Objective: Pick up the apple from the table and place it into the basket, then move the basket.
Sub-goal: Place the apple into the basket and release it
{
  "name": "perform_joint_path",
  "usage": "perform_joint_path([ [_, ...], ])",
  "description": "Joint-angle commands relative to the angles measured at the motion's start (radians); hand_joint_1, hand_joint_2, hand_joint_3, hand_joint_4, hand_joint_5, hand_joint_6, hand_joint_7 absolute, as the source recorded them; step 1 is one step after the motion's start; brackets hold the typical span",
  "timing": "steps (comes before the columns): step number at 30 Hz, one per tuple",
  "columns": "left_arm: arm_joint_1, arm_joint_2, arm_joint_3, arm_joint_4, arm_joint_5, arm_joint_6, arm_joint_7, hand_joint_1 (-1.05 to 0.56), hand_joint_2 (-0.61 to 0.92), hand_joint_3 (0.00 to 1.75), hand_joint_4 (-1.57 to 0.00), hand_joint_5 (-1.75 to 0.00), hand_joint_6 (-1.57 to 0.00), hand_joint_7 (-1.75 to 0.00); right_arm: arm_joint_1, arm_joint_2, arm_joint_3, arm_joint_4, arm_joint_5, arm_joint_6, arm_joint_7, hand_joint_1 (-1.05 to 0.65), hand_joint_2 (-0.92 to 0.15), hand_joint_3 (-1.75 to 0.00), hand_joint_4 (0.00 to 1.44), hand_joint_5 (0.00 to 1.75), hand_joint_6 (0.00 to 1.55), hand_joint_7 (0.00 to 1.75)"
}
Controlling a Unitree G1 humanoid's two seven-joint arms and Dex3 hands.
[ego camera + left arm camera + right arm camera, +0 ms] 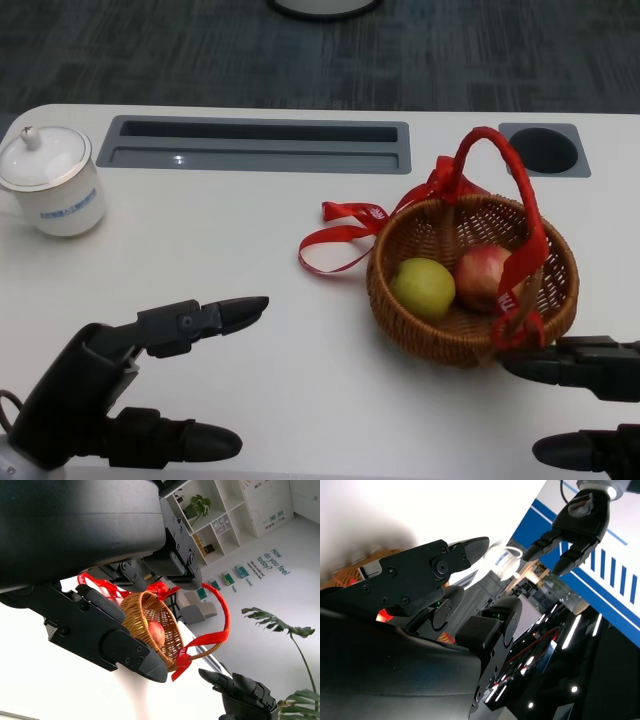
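Note:
A wicker basket with a red ribbon-wrapped handle stands on the white table right of centre. Inside it lie a green apple and a red apple, side by side. My right hand lies at the lower right with fingers apart and nothing in them; its upper fingertip is right at the basket's front rim by the ribbon knot. My left hand hovers at the lower left, fingers spread and pointing toward the basket, holding nothing. The left wrist view shows the basket and red apple beyond the left hand's fingers.
A white lidded cup stands at the far left. A grey recessed slot and a round hole run along the table's back. Loose red ribbon trails on the table left of the basket.

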Motion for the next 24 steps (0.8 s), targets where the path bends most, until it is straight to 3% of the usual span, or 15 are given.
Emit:
perform_joint_path([
  [1, 0.01, 0.014, 0.009, 0.002, 0.001, -0.004, -0.002, -0.48, 0.73, 0.0, -0.65, -0.01, -0.63, -0.01, -0.001, -0.033, -0.023, 0.023, 0.042, -0.027, 0.012, -0.32, -0.76, 0.0, 0.82, 0.0, 0.76, 0.0],
  [14, 0.003, 0.012, 0.008, 0.005, 0.017, -0.011, 0.002, -0.5, 0.73, 0.0, -0.66, -0.01, -0.64, 0.0, -0.018, -0.079, -0.096, 0.108, 0.078, -0.07, 0.042, -0.32, -0.76, 0.0, 0.81, 0.01, 0.77, 0.0],
  [24, 0.004, 0.007, 0.002, -0.013, 0.034, -0.006, 0.01, -0.51, 0.73, 0.0, -0.68, -0.01, -0.65, -0.01, -0.113, -0.128, -0.179, 0.183, -0.022, -0.12, 0.011, -0.36, -0.77, -0.01, 0.8, 0.0, 0.75, 0.0],
])
